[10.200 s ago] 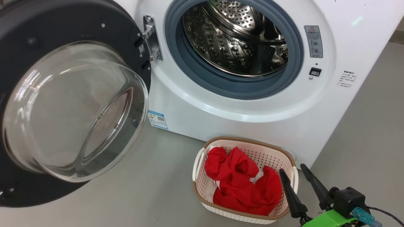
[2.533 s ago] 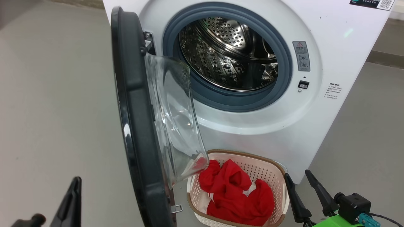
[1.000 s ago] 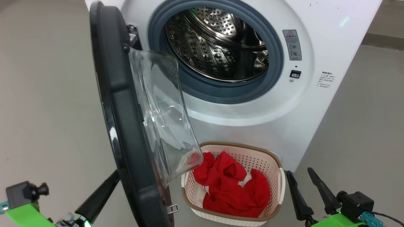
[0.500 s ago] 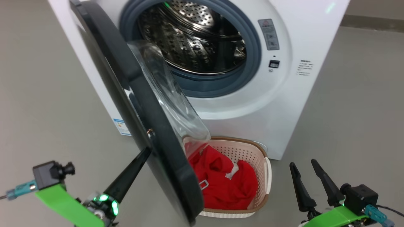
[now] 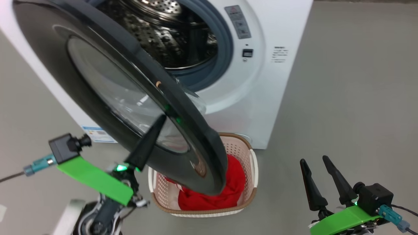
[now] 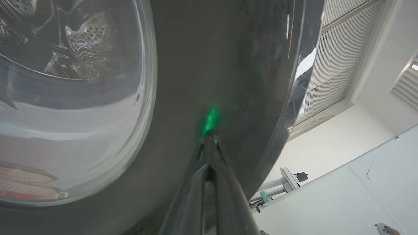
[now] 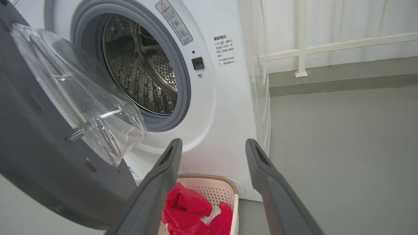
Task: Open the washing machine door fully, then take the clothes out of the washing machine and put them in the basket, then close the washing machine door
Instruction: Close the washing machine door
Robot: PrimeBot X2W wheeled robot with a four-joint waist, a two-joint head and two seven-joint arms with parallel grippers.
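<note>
As closed left jaws touch its rim, washing machine door [image 5: 111, 88] half-open.

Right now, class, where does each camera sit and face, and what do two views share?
Head: looks down from the head on the washing machine door, left gripper, right gripper.
Left wrist: faces the door's rim past shut fingers.
Right wrist: faces the washing machine between open fingers.
Shared, head and right wrist: clothes in the basket.
</note>
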